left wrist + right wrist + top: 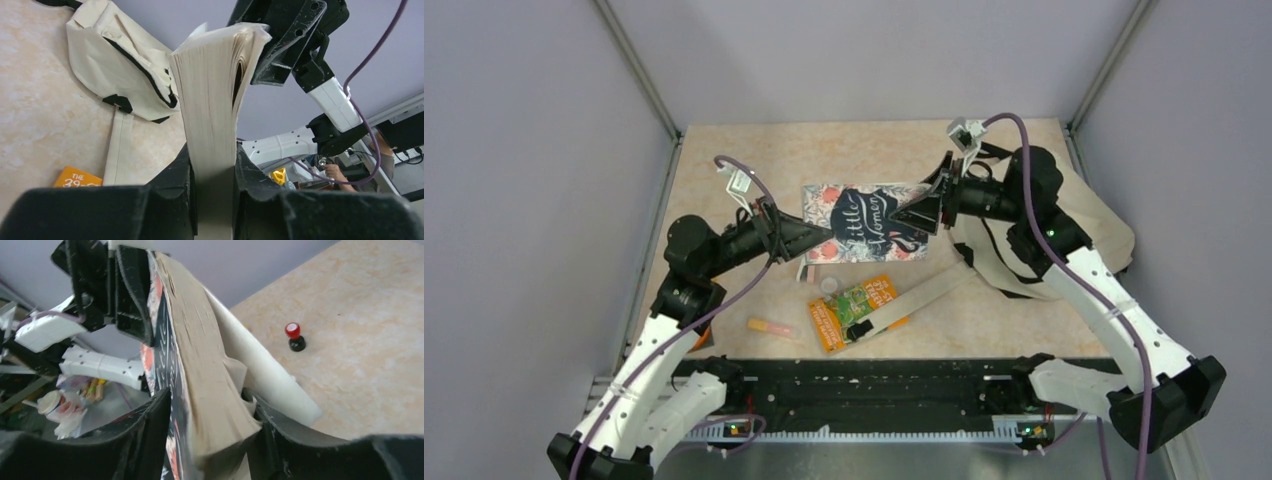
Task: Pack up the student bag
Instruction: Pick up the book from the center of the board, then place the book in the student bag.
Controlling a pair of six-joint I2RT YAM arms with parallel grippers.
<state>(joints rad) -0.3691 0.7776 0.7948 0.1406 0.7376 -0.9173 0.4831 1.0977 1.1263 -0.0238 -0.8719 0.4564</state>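
In the overhead view, the paperback (871,222) with the dark "Little Women" cover sits mid-frame between the two arms. The left end effector (816,237) pinches its left edge and the right end effector (921,215) is opening at its right edge. This is probably to pass it from one arm to the other on the way to the student bag (1107,228). The bag lies slumped on the counter (724,170) at the right of the frame. The right arm covers much of it, so it is not clear whether its opening is unzipped. One strap (924,293) runs down-left over an orange book (856,312), and a small orange tube (769,326) lies at lower left.

In the left wrist view, the paperback's page edge rises up the middle of the frame. The left fingers (175,175) are narrowed onto it and hide its lower end. The right end effector is opening at the top, where the pages splay. The bag (115,55) lies at upper left, well apart, with its mouth not visible.

In the right wrist view, the right fingers (150,435) are opening around the book's other end. A white leaf (265,375) curls out to the right; it may be a page or the cover. A small red-capped object (294,336) stands on the counter, too small to identify. The bag is out of frame.
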